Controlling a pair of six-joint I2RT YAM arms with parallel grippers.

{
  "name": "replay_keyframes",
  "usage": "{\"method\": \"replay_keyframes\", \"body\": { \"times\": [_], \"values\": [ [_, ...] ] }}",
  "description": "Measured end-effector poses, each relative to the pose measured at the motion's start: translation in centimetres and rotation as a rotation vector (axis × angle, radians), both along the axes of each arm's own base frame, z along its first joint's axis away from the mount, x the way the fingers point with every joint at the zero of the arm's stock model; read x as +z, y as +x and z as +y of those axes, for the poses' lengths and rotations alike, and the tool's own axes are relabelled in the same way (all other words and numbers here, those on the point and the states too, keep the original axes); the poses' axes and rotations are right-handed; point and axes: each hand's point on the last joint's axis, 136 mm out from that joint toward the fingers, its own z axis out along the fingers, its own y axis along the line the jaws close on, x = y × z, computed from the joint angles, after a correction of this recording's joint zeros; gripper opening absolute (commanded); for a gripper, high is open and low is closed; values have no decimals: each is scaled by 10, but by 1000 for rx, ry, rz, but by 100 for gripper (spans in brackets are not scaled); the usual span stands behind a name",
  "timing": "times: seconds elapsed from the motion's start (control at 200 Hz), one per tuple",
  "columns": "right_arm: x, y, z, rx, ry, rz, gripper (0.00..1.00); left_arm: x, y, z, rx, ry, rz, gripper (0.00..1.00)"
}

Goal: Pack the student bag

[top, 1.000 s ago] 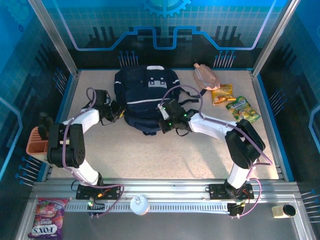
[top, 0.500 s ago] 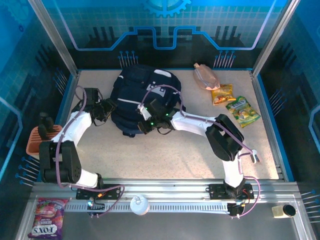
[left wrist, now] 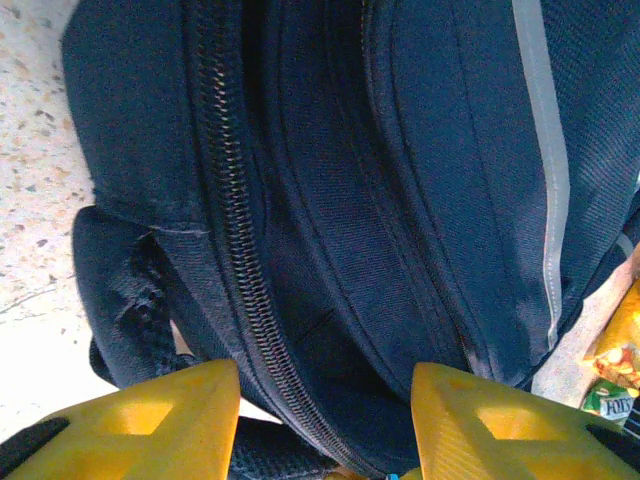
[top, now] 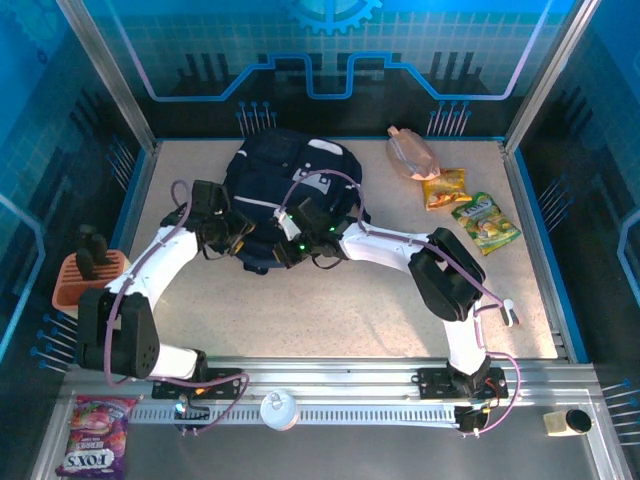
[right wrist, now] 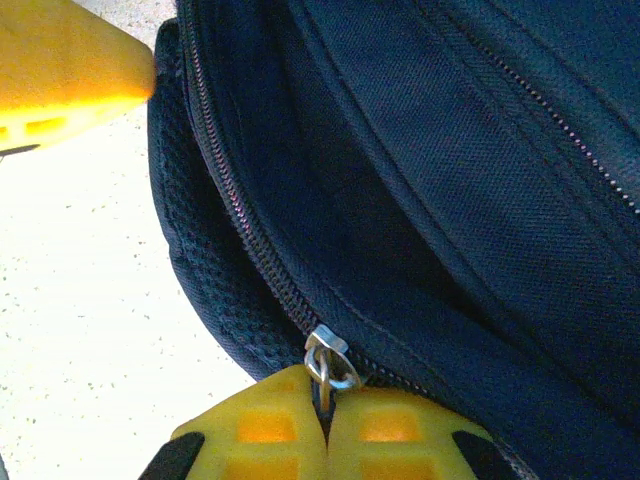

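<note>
Closing in on the student bag (top: 298, 178), your two arms meet at its near edge on the speckled table (top: 330, 310). The bag sits mid-table toward the far wall, bunched into a rounded heap.

On the left, the left gripper (left wrist: 325, 425) has its jaws spread wide, and its yellow fingers (left wrist: 150, 420) straddle the bag's bulging side. Dark fabric and one run of zip (left wrist: 232, 230) lie straight ahead between them. You cannot tell whether either finger touches the cloth.

On the right, the right gripper (right wrist: 325, 405) has its jaws pressed together on the metal zip pull (right wrist: 327, 362). Your next move likely turns on this relation. From the pull, the line of meshed teeth runs up and to the left, directly away from the pinching jaws, following the curve of the bag's edge. The pull would probably have to travel along that line, with the left arm well placed to steady the bag. The right arm has the pull, and the left works just beside it on the same edge.

Readable writing is scarce. "FOXS" shows on the purple sweet packet (top: 95, 447) lying off the table by the near left rail. Of the yellow packet (top: 444, 188) and the green packet (top: 486, 220), right of the bag, the green one also reads "FOXS"; the yellow one carries print too small to read.
</note>
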Motion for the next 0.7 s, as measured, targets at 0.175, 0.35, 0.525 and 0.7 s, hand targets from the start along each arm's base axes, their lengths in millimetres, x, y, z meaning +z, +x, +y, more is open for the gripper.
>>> {"method": "replay_keyframes", "body": {
  "times": [0.175, 0.35, 0.525, 0.7],
  "values": [
    [0, 0, 0, 0, 0, 0, 0, -16, -3, -1, 55, -30, 57, 46],
    [0, -1, 0, 2, 0, 0, 0, -25, -6, -3, 78, -49, 85, 46],
    [0, -1, 0, 2, -1, 0, 0, -31, 1, -10, 64, -77, 82, 31],
    [-4, 0, -3, -17, -32, -10, 0, -40, 1, -12, 52, -78, 106, 9]
  ]
}}
